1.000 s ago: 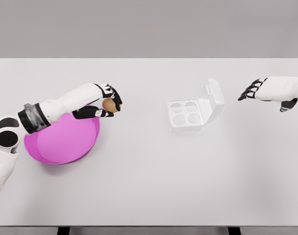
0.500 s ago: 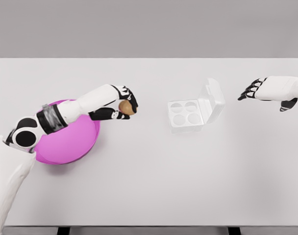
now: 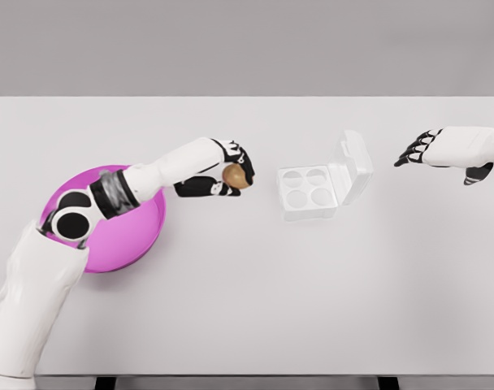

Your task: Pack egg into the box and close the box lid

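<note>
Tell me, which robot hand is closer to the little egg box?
Left. The left hand, gripping the egg, is just left of the open box. The right hand hangs open farther off, to the box's right.

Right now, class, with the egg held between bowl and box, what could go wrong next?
1. The left hand holds the egg clear of the pink bowl; a slip could drop it on the bare table.
2. The box has small cups; a misaimed release might miss.
3. The upright lid could be knocked during placement.
</note>
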